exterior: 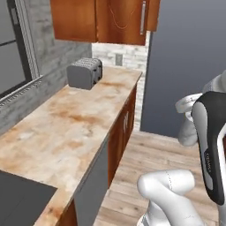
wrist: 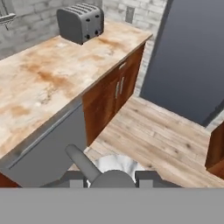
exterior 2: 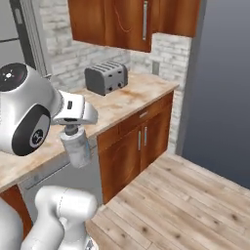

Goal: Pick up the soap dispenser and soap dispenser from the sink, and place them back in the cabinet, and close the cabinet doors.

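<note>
Marbled grey-white soap dispenser hangs under tool, pinched at pump, beside counter edge.

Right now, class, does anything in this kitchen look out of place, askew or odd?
One thing: the marbled soap dispenser is off any surface, hanging tilted in the gripper in front of the counter edge, above the wooden floor. The toaster stands upright near the wall; nothing looks spilled or damaged.

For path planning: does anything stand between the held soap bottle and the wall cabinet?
Nothing visible between the grey-white marbled soap dispenser and the reddish-brown wooden cabinet; the grey toaster sits lower, beneath it. Whether its doors stand open is unclear.
</note>
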You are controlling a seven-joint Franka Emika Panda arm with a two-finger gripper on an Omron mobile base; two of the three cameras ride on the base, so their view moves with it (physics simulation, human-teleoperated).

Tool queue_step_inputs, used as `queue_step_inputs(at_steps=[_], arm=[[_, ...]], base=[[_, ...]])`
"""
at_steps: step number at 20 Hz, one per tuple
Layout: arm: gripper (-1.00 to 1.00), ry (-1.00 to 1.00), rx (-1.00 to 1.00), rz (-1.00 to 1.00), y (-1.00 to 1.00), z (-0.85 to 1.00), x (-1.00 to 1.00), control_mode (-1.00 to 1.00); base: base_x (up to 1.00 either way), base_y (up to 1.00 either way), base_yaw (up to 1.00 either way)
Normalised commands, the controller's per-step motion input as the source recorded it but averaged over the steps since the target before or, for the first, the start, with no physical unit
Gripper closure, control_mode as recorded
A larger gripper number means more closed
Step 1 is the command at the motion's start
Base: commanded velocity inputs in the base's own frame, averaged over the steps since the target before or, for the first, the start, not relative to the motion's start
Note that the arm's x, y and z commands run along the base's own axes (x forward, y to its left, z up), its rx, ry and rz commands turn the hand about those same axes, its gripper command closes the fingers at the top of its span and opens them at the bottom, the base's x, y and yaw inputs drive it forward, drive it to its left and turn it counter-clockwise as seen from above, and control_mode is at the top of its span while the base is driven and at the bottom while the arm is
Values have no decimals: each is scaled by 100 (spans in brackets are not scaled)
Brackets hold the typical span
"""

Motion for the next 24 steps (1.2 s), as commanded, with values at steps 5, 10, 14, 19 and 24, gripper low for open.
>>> queue_step_inputs(at_steps=[5, 10, 14, 19, 24], arm=[[100, 0, 0, 0, 0, 0, 0, 100], [100, 0, 0, 0, 0, 0, 0, 100], [100, 0, 0, 0, 0, 0, 0, 100], [100, 0, 0, 0, 0, 0, 0, 100], [100, 0, 0, 0, 0, 0, 0, 100]], base=[[5, -1, -60], [11, 1, -56], [25, 40, -43], [54, 36, -28], [73, -15, -4]])
